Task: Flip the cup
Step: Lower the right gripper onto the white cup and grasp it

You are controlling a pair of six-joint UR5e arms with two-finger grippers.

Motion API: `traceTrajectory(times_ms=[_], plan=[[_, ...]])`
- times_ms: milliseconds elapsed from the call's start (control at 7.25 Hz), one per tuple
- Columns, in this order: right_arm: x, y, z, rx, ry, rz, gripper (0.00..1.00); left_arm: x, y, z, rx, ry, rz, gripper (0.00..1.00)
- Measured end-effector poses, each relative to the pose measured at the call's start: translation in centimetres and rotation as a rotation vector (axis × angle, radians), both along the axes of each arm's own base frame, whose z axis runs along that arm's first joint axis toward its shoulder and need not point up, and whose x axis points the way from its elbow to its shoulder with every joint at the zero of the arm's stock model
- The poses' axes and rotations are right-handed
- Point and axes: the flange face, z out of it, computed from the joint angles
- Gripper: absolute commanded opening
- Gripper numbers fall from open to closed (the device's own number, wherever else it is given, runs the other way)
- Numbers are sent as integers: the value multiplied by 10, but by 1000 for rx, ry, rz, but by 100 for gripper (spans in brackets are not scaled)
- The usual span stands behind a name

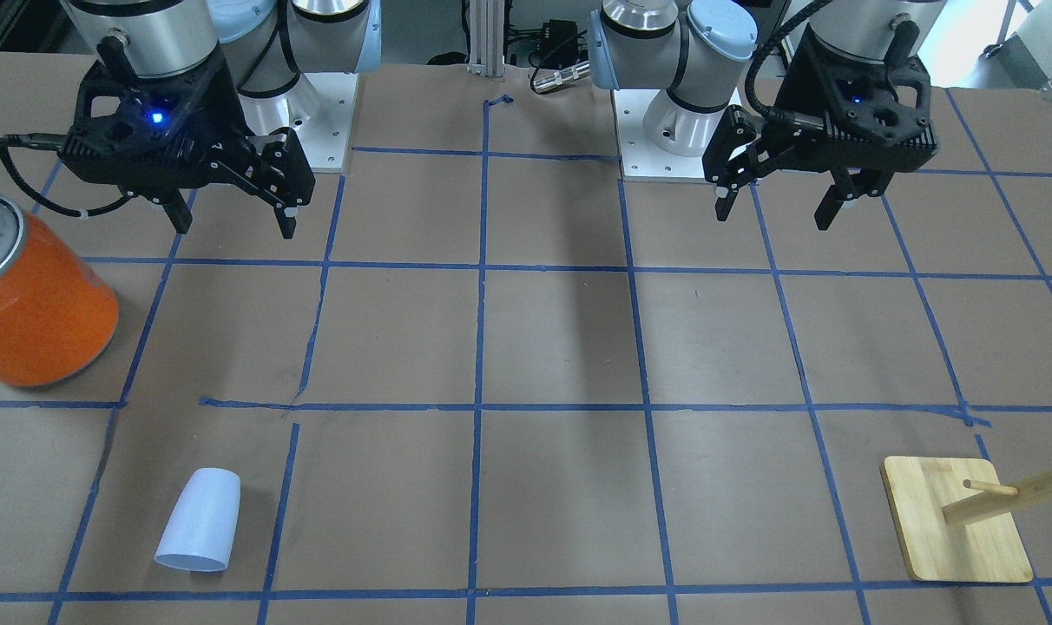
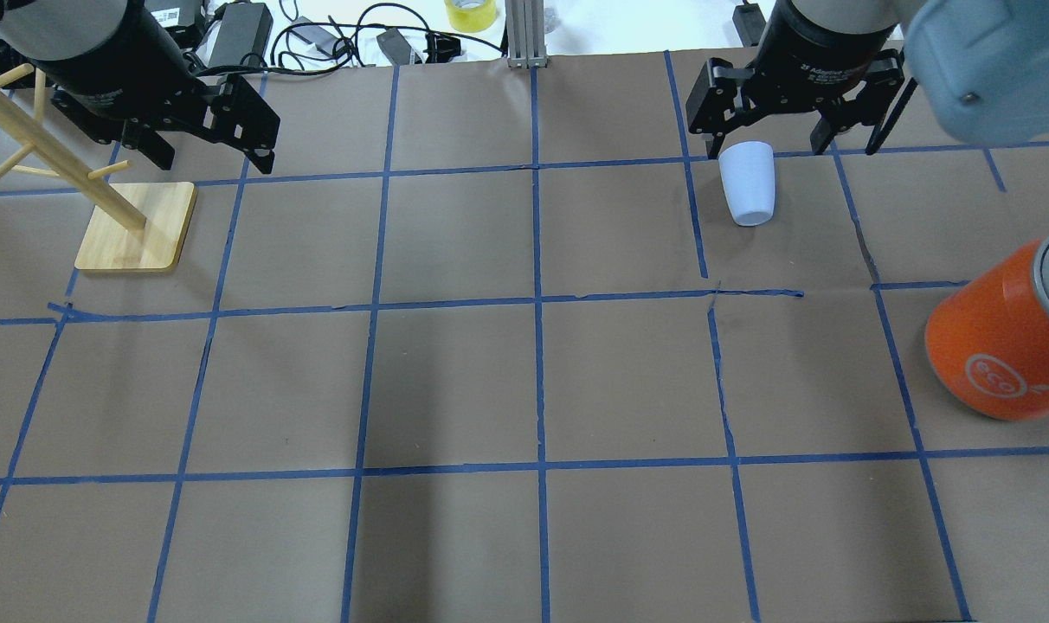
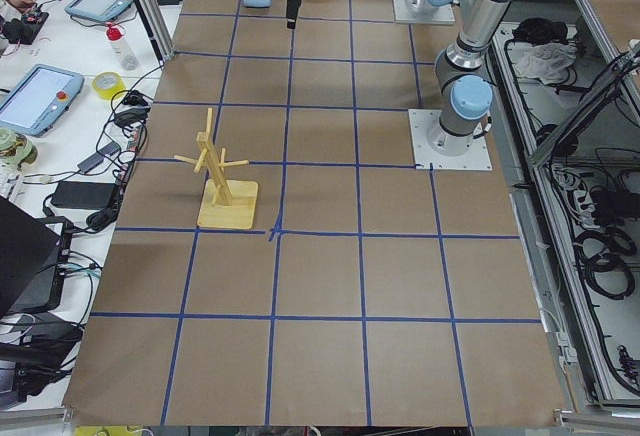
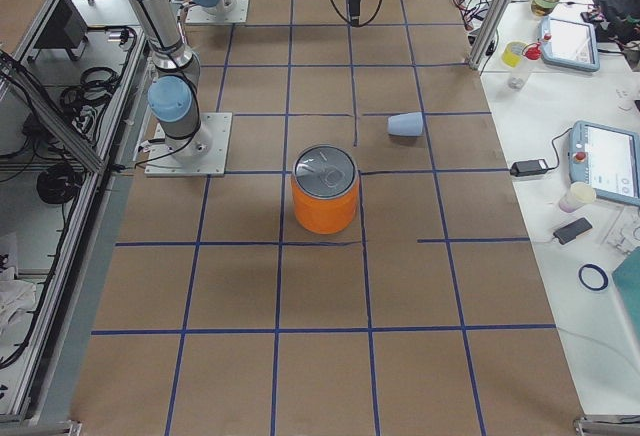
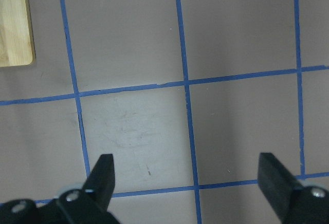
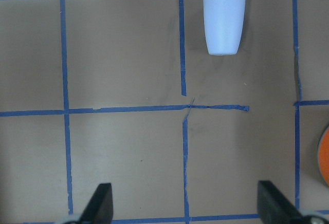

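Currently no contact. Cup (image 1: 198, 521) lies on its side on the table, wide end pointing away from the robot. It sits well ahead of the right gripper (image 1: 233, 219), a little off its centreline. Right gripper hangs high, jaws spread wide, nothing between them, probably so it can come down astride the tapered wall. Can (image 1: 36, 304) stands off to this gripper's outer side, nearer than the cup; I judge it could be clipped on the reach. Left gripper (image 1: 778, 213) is likewise wide and empty, well apart from the cup, with the rack (image 1: 956, 529) ahead of it, seemingly parked clear. Flip not yet begun; the reach comes first.
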Motion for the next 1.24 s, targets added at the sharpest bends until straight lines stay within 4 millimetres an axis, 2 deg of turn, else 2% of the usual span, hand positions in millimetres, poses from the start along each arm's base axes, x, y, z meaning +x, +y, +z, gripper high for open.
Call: traceTrajectory(times_ms=[138,276,414,552,828,966,1241], plan=[[-12,-16,-9,-27,-1,-14,100,0,0,0,1,0,1,100],[-35,-44,-32,-27,-3,-42,100,0,0,-1,1,1,2,100],[-60,-76,-69,-12,-8,-70,100,0,0,-1,2,1,2,100],[-74,-104,-110,5,-10,-86,100,0,0,-1,2,2,2,100],[-89,-148,-196,23,-6,-96,100,0,0,-1,2,2,2,100],[-92,-161,-229,25,-7,-98,100,0,0,-2,3,2,2,100],[-96,-180,-284,12,-1,-91,100,0,0,-2,3,2,2,100]])
